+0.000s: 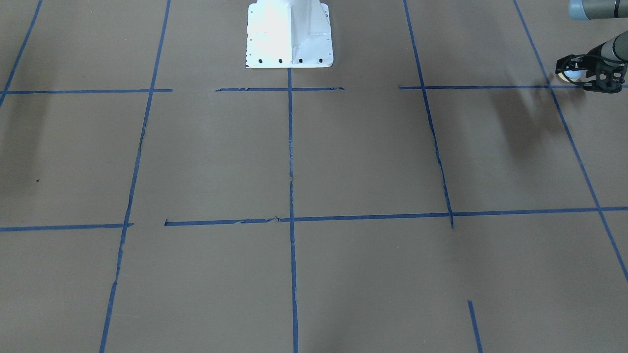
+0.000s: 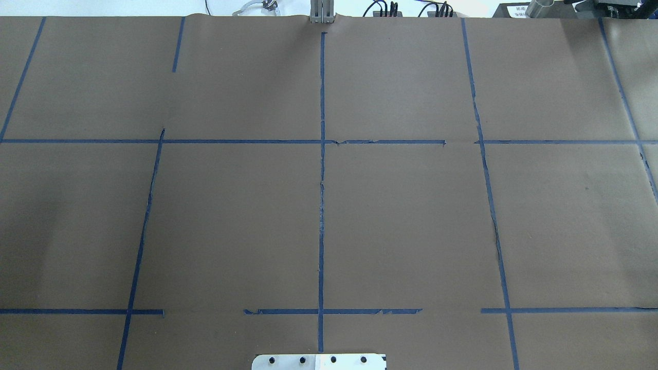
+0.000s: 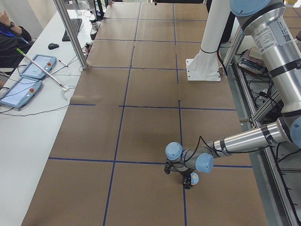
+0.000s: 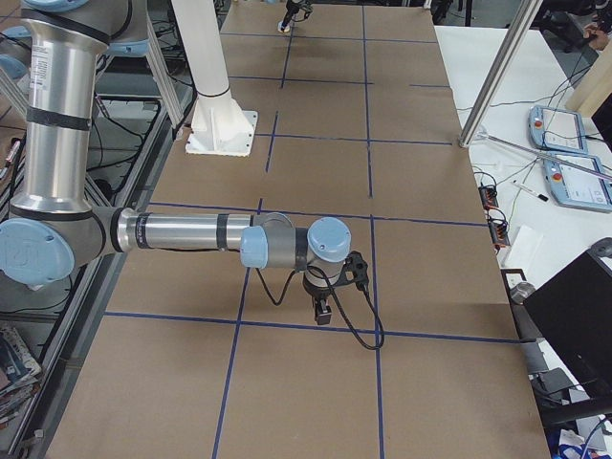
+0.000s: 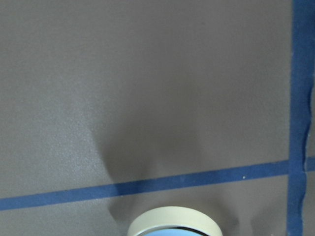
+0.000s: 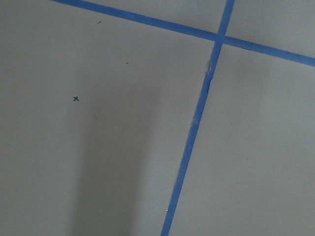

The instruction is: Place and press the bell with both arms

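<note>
The bell (image 1: 572, 75) is light blue with a cream base ring. It sits between the fingers of my left gripper (image 1: 569, 73) at the far right edge of the front view, resting on the brown paper. It also shows in the left side view (image 3: 194, 179) at the gripper (image 3: 189, 179). In the left wrist view its cream ring (image 5: 173, 220) fills the bottom edge below a blue tape line. My right gripper (image 4: 323, 308) hangs low over the paper near a tape line. It shows in the right side view and at the top edge of the left side view, but I cannot tell whether it is open or shut.
The white bolted pedestal (image 1: 289, 34) stands at the robot's side of the table. Blue tape lines (image 2: 322, 205) grid the brown paper. Tablets (image 3: 28, 80) and a metal post (image 3: 70, 33) are on the operators' side. A small x mark (image 6: 76, 99) is on the paper.
</note>
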Robot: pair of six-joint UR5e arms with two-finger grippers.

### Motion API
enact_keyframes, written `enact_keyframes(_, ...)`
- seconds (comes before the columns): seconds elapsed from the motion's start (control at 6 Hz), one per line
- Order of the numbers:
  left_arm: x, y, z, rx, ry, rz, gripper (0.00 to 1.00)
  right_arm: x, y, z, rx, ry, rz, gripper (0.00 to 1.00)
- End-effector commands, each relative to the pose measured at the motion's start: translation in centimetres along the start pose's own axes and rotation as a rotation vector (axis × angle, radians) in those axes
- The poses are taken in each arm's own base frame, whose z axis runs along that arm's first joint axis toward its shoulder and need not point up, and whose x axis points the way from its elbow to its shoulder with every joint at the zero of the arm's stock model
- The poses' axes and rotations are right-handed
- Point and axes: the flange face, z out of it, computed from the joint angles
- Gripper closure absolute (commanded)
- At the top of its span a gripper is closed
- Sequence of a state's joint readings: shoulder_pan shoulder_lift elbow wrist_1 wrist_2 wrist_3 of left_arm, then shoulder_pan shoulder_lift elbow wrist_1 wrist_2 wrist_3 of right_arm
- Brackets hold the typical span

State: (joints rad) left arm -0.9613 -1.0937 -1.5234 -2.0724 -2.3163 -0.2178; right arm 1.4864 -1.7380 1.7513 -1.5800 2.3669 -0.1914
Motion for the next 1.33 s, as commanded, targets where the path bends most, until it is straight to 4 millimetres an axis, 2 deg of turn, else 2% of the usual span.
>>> enact_keyframes(0.0,-0.1,0.2,0.3,-0.009,-0.002,0.001,0.0,0.0,-0.1,-0.1,0.001,0.0,-0.002,0.0)
enact_keyframes(0.17,-0.1,0.1,0.4,-0.013,-0.003,0.003,0.0,0.0,0.0,0.0,0.0,0.0,-0.001,0.0)
enact_keyframes(0.33,-0.1,0.2,0.5,-0.014,-0.004,0.001,0.22,0.0,0.0,0.0,0.0,0.0,-0.001,0.0)
enact_keyframes(0.5,-0.1,0.2,0.5,-0.014,-0.004,-0.001,0.64,-0.1,0.0,-0.1,0.001,0.0,-0.002,0.0)
enact_keyframes(0.67,0.2,0.0,0.2,-0.006,0.0,0.011,0.86,-0.2,-0.1,-0.2,0.004,0.001,-0.002,0.0)
enact_keyframes(0.83,1.3,-0.4,-0.8,0.02,0.012,0.031,0.92,-0.1,0.0,-0.1,0.001,0.0,0.0,0.0)
enact_keyframes(1.17,5.1,-1.5,-5.2,0.11,0.032,0.092,0.95,-0.1,-0.1,-0.1,0.003,-0.001,-0.001,0.0)
